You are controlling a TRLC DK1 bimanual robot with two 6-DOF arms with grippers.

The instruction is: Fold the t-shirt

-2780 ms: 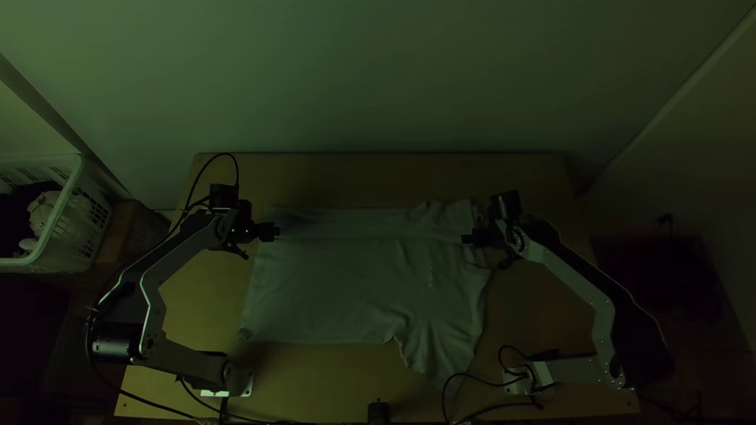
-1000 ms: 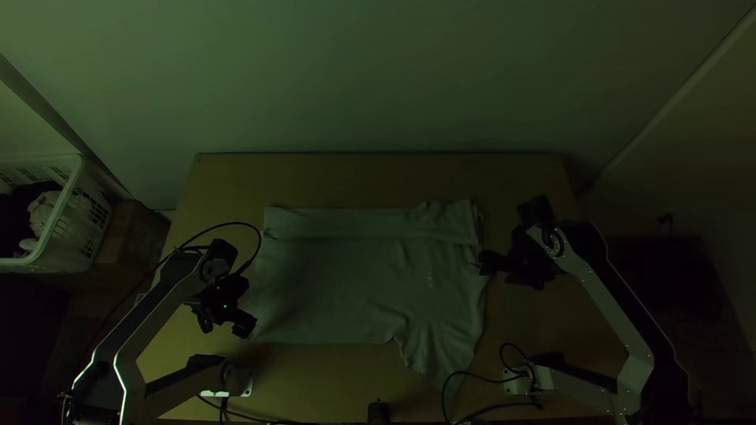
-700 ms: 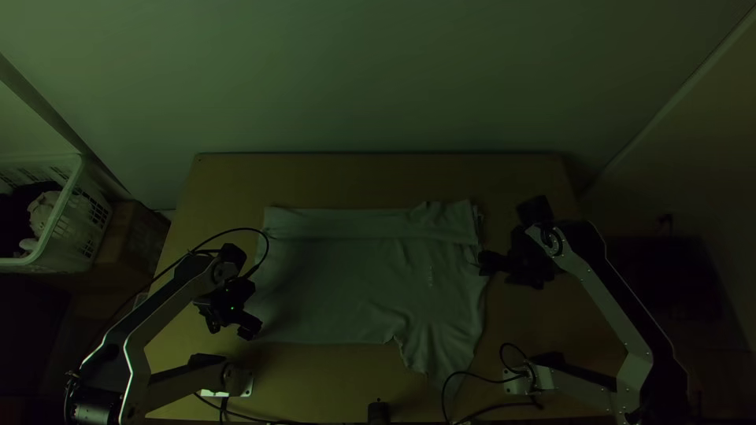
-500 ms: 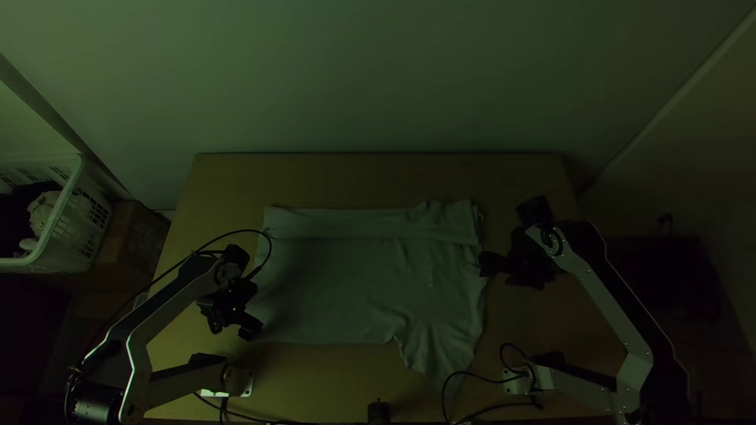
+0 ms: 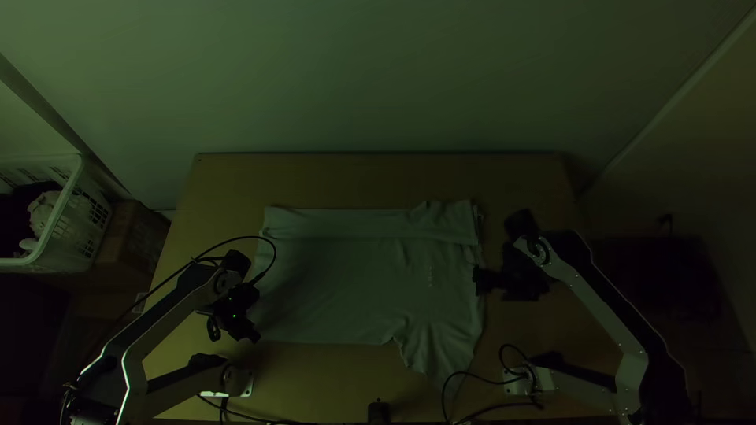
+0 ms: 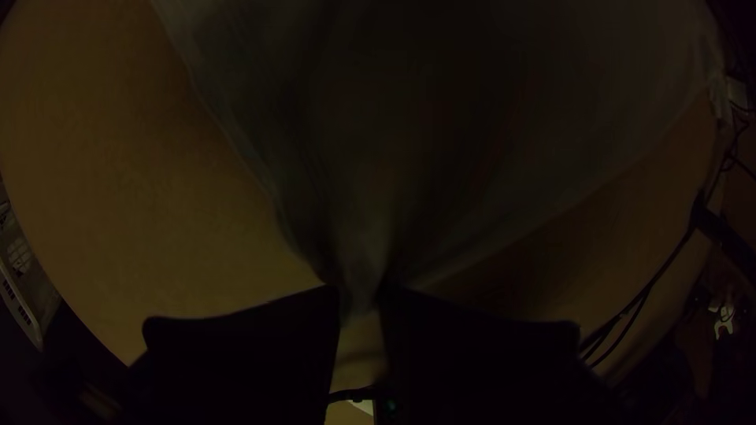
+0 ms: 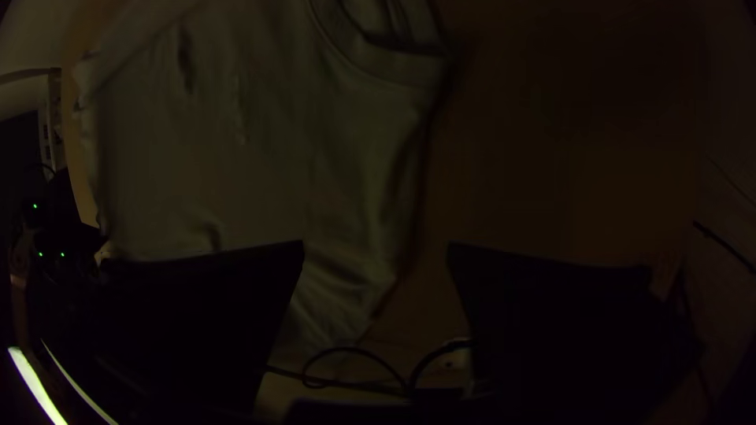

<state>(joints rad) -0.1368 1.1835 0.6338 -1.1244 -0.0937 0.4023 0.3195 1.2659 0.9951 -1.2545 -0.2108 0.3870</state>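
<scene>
The t-shirt point(image 5: 339, 275) lies on the desk point(image 5: 378, 177), mostly spread, with a strip folded over along its far side. One sleeve point(image 5: 433, 354) juts toward the near edge on the right. The left gripper point(image 5: 250, 334) is at the shirt's near left corner; in its wrist view the gripper point(image 6: 361, 295) is narrow, with the gathered corner pinched between its fingers. The right gripper point(image 5: 477, 281) is by the shirt's right edge, and its own view shows the fingers wide apart with nothing between them.

Near the right arm's base, a black cable point(image 5: 446, 393) loops across the sleeve's tip, so it stands in the cloth's way. On the left, the arm's cable point(image 5: 273, 245) arches over the shirt's edge. A small black device point(image 5: 379, 412) sits at the near edge of the desk, between the bases and apart from the shirt. Off the desk to the left are a white basket point(image 5: 67, 228) with cloths point(image 5: 43, 214) in it and, just beside it, a brown box point(image 5: 134, 236). A pale wall point(image 5: 378, 79) rises beyond the far edge.
</scene>
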